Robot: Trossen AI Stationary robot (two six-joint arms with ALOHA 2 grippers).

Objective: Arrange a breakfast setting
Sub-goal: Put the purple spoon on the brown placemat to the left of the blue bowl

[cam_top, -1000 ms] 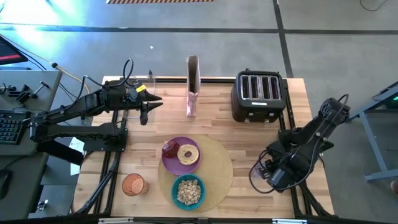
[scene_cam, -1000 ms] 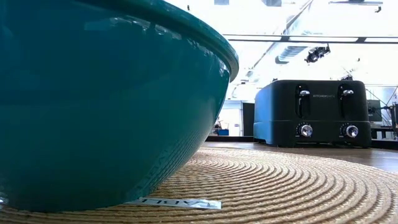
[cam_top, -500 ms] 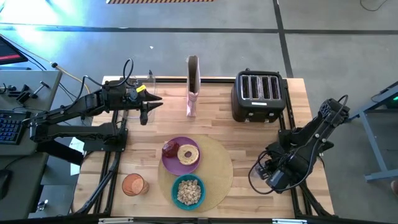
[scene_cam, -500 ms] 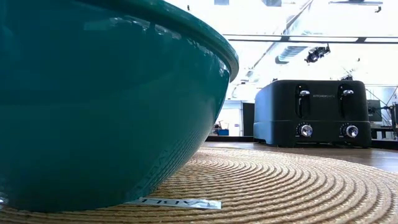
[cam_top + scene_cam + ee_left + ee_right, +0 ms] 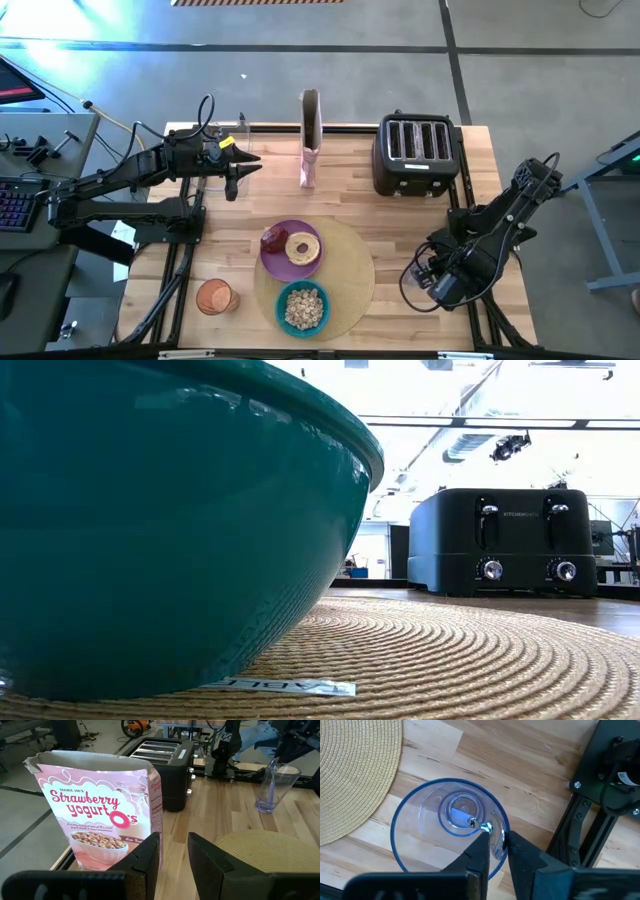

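The high view looks straight down on the whole surface [image 5: 400, 215]. The low view sits at mat level, pressed close against the teal bowl [image 5: 170, 520], facing the toaster [image 5: 505, 540], which the left wrist view also shows. The right wrist view looks steeply down into the clear glass [image 5: 450, 832].

Bagel [image 5: 302, 247] and red fruit [image 5: 271, 238] on purple plate [image 5: 283, 266]; cereal-filled teal bowl [image 5: 302, 308] on mat [image 5: 350, 270].

Wood-plank table [image 5: 350, 190] under me. Directly on it: round tan mat [image 5: 352, 275], orange cup [image 5: 214, 297] beside the mat, cereal box [image 5: 102, 817] just ahead of my left fingers [image 5: 145, 865], black toaster [image 5: 416, 153] beyond the box, and clear glass [image 5: 447, 832] straight below my right fingers [image 5: 482, 855], just off the mat's edge.
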